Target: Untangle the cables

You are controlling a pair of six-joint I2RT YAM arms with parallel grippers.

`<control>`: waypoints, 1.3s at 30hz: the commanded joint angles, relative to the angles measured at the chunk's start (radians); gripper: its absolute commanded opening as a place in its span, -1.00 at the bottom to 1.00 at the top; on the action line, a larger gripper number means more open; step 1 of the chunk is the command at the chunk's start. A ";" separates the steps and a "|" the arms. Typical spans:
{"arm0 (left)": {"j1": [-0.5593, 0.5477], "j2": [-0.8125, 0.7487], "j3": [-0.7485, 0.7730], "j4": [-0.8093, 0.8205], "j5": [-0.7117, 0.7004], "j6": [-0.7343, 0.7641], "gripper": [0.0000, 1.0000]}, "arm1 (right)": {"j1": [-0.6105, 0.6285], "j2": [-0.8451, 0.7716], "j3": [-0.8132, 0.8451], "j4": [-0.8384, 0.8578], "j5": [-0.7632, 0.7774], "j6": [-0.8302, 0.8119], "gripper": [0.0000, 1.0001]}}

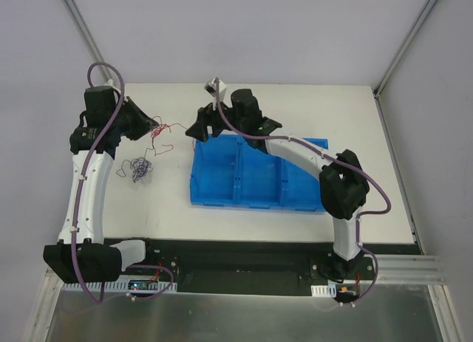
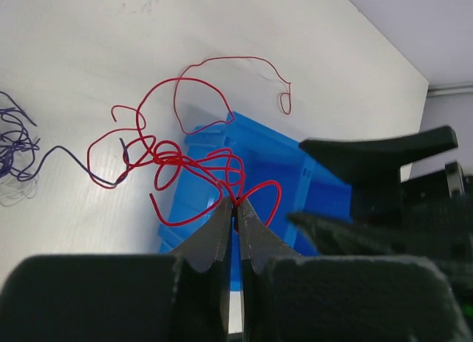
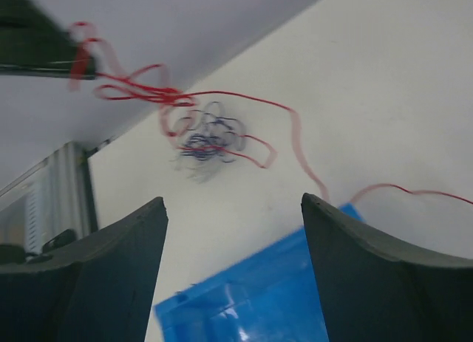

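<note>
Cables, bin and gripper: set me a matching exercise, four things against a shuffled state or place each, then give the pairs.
1. red cable
2. purple cable
3. right gripper
4. blue bin

A. jaws apart, holding nothing
B. has dividers inside
C. pinched by the left gripper
D. loose clump on the table

Pairs: 1-C, 2-D, 3-A, 4-B

Overhead view from behind; both close wrist views share red cable (image 2: pixel 177 159)

Left end effector (image 2: pixel 235 209) clamped, right (image 3: pixel 233 202) spread
</note>
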 commanded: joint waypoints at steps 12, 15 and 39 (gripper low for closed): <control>0.018 -0.017 0.031 0.024 0.167 -0.071 -1.00 | 0.126 0.012 0.088 0.135 -0.038 -0.013 0.16; 0.016 -0.015 0.022 0.024 0.175 -0.077 -1.00 | 0.144 0.037 0.131 0.103 0.013 0.001 0.10; 0.041 -0.179 0.074 0.013 -0.585 -0.004 -1.00 | 0.141 -0.055 -0.033 0.073 0.546 0.064 -0.99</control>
